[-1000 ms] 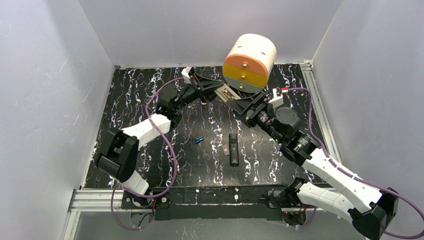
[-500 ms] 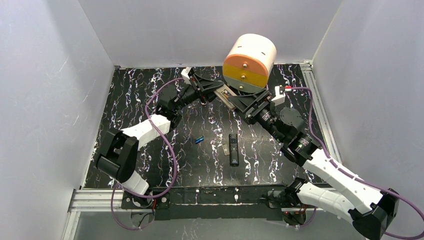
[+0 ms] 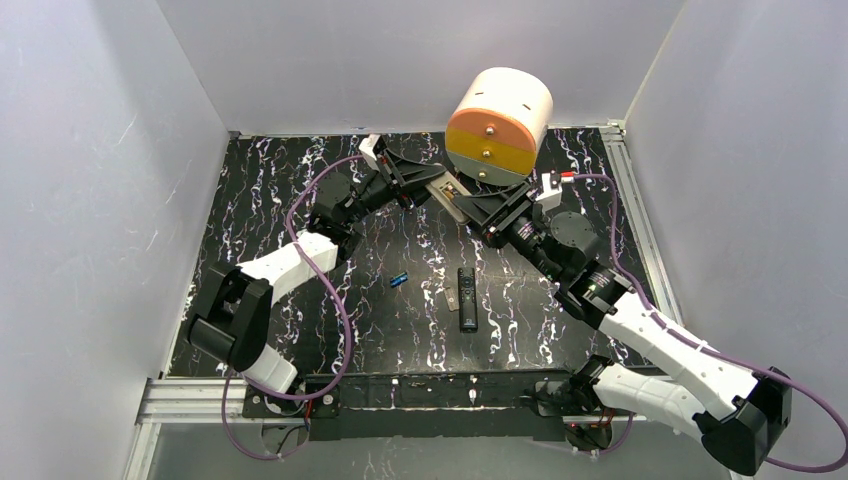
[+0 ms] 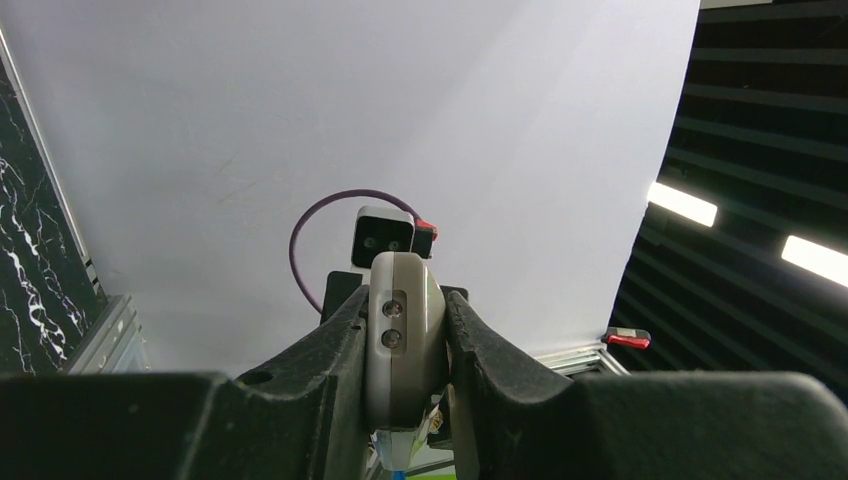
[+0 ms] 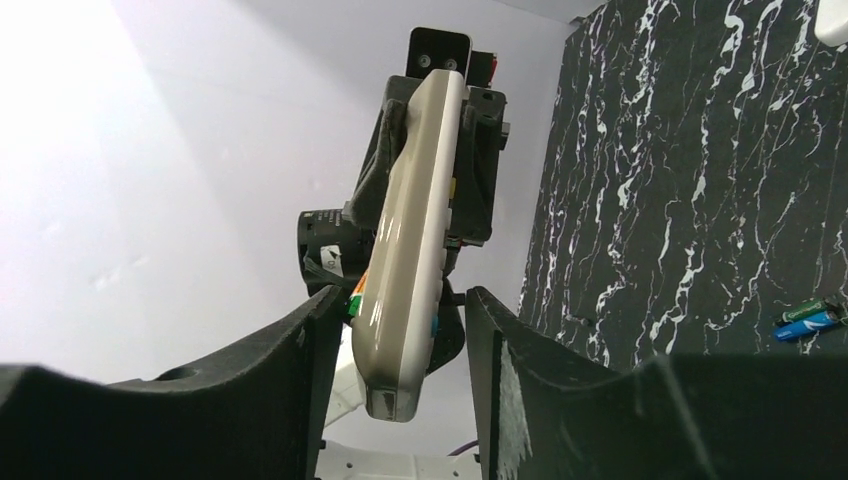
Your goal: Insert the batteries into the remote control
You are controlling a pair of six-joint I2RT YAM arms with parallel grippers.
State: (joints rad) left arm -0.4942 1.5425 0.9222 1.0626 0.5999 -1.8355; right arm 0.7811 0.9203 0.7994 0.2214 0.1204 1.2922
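Observation:
The white remote control with a greyish-tan back point(image 3: 449, 189) is held in the air in front of the drum. My left gripper point(image 3: 430, 181) is shut on it; in the left wrist view its end point(image 4: 404, 330) is squeezed between both fingers. My right gripper point(image 3: 470, 205) is open, and its jaws straddle the remote's other end point(image 5: 405, 270) with a gap on each side. The shiny blue battery point(image 3: 399, 279) lies on the table's middle. It also shows in the right wrist view point(image 5: 810, 326), with a small dark cylinder point(image 5: 800, 311) right beside it.
A slim black remote point(image 3: 467, 298) lies on the black marbled table point(image 3: 260, 220), with a small grey strip point(image 3: 451, 297) beside it. A white, orange and yellow drum point(image 3: 498, 124) stands at the back. White walls close in three sides.
My right gripper has moved slightly up and left and is closing around the remote's free end. My left gripper still holds the remote and has shifted slightly left.

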